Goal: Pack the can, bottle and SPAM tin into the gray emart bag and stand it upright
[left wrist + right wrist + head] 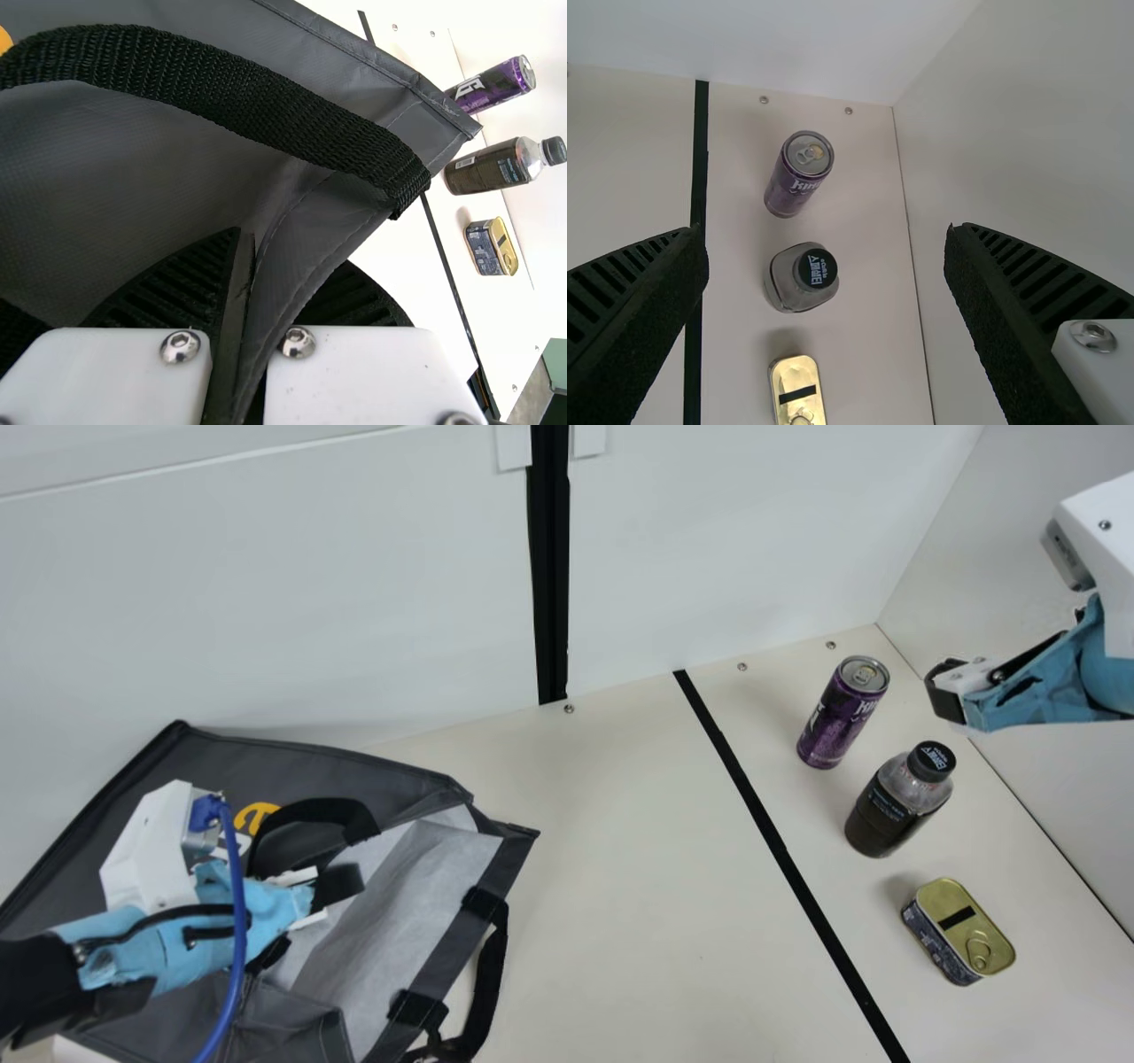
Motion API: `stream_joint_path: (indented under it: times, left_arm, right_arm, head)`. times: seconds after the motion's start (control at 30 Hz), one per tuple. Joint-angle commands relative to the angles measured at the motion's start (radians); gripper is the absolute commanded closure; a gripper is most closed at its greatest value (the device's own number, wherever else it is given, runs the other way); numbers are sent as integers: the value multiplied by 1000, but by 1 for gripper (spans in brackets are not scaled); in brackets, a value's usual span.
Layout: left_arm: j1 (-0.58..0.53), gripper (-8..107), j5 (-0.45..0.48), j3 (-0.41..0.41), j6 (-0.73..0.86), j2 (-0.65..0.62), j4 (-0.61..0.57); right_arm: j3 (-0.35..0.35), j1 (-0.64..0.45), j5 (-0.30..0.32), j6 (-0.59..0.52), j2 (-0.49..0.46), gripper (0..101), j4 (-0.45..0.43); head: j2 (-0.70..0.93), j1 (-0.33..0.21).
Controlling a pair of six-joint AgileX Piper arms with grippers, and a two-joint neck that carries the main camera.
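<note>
The left gripper (338,886) is at the gray bag's mouth; in the left wrist view the same gripper (252,283) is shut on the bag's rim fabric, a fold running between its fingers. The gray bag (354,757) lies slumped at the left, its pale lining (399,886) showing towards the table's middle. Above the table's right side the right gripper (944,691) hangs; in the right wrist view this gripper (827,301) stands open, nothing between its fingers. Purple can (842,713) and dark bottle (895,806) stand upright. The SPAM tin (957,930) rests lid up nearer the front.
A black tape line (780,850) runs along the table between the bag and the three items. White walls (753,540) rise behind the table and on its right. One loose bag handle (487,983) trails on the table by the bag's mouth.
</note>
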Motion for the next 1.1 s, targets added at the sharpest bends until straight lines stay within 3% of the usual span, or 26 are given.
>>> stream_joint_path:
  times: [0.0,0.5,1.07]
  left_arm:
    - [0,107,0,0,0,0,0]
    - [0,107,0,0,0,0,0]
    - [0,107,0,0,0,0,0]
  right_arm:
    - [-9,5,0,8,14,6,-12]
    - [-85,36,0,56,144,6,-70]
    - [-140,89,0,131,296,6,-76]
  head:
    - [-1,-23]
    - [-1,-23]
    - [-1,-23]
